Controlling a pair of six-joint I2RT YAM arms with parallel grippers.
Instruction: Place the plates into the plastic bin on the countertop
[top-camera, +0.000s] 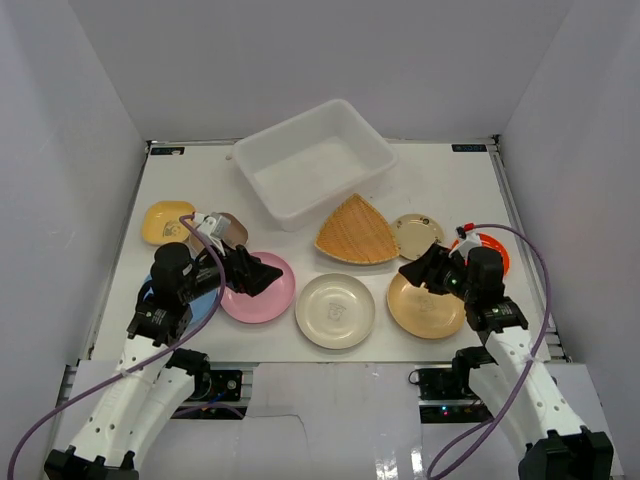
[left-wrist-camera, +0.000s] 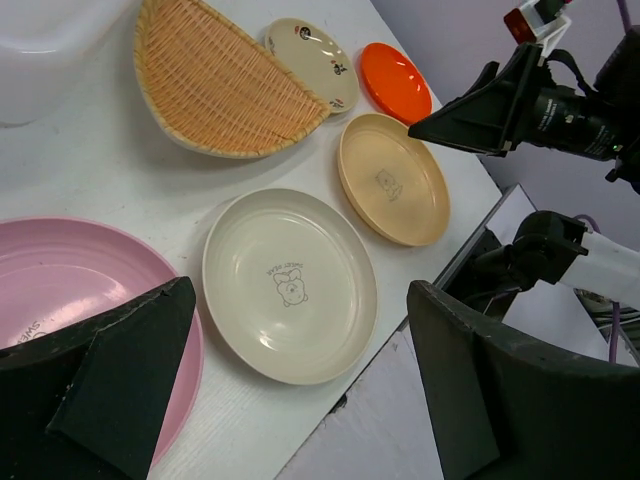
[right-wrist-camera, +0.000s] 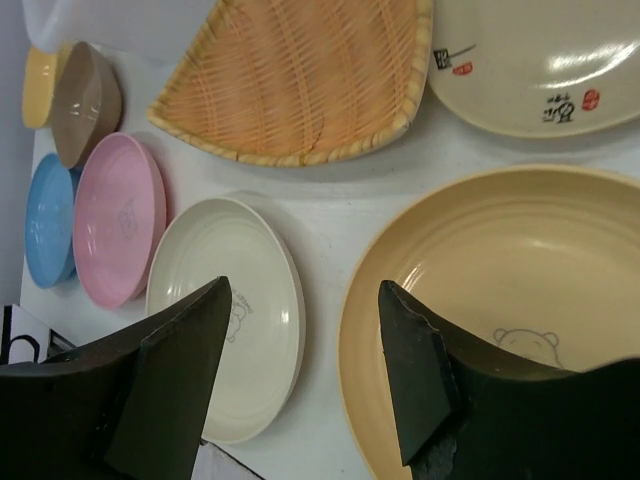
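The left gripper (top-camera: 258, 276) is held wide open above the pink plate (top-camera: 272, 302), and nothing is gripped between its fingers (left-wrist-camera: 110, 380). In the left wrist view the cream plate (left-wrist-camera: 290, 285) is framed between those fingers, just beyond the pink plate. Behind this gripper the blue plate (top-camera: 207, 306) is partly covered by the arm. The brown plate (top-camera: 230, 228) and the yellow plate (top-camera: 165, 222) are found side by side ahead of it, to its left.

The right gripper (top-camera: 418, 272) is partly open and empty, and is held over the far left edge of the tan plate (top-camera: 428, 310). In the right wrist view the rims of the tan plate and the cream plate are seen below its fingers (right-wrist-camera: 170, 380). The orange plate (top-camera: 492, 252) is partly hidden behind the right wrist. Ahead of this gripper the wicker plate (top-camera: 357, 232) is laid, with the beige plate (top-camera: 416, 234) right beside it; whether they touch cannot be told.

All nine plates are seen on the worktop (top-camera: 190, 185), outside the plastic bin (top-camera: 310, 165), which is set beyond the wicker plate, well ahead of both grippers.
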